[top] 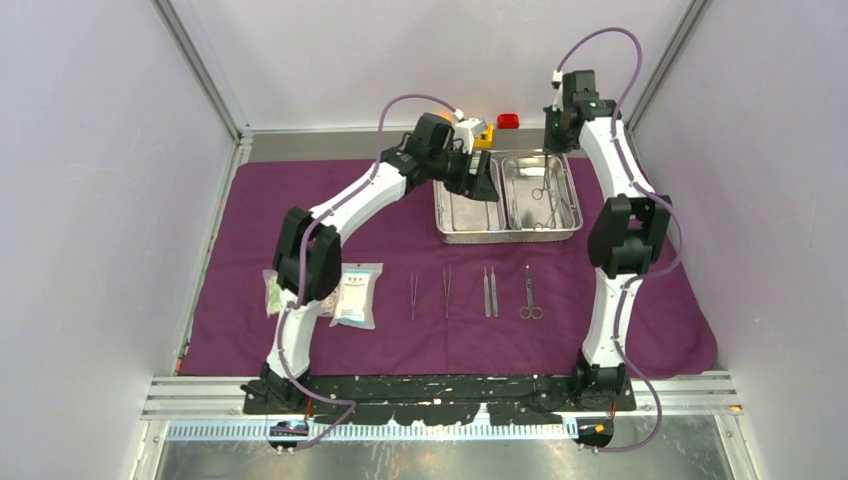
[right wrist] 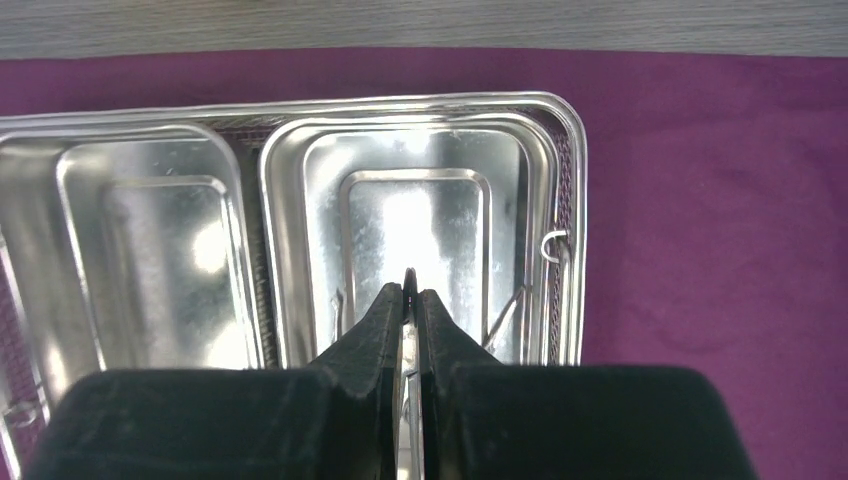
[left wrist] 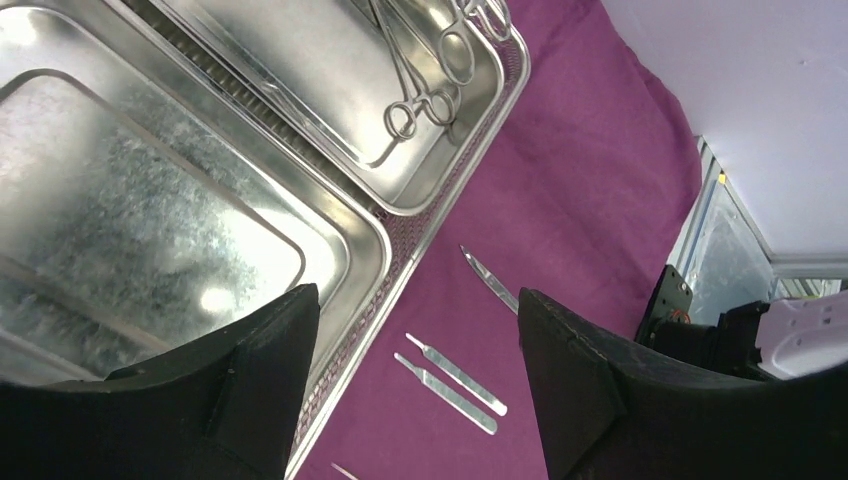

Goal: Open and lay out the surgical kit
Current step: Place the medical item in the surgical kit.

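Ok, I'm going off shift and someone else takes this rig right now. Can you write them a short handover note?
Left gripper: jaws open, empty, over the left compartment of the steel tray.
Right gripper: jaws shut on a thin steel instrument, above the right compartment.
Done: purple cloth spread; packets, tweezers and scissors lined up on it in front of the tray.
Left: set down the held instrument; move out the clamps lying in the right compartment. The left compartment looks empty.
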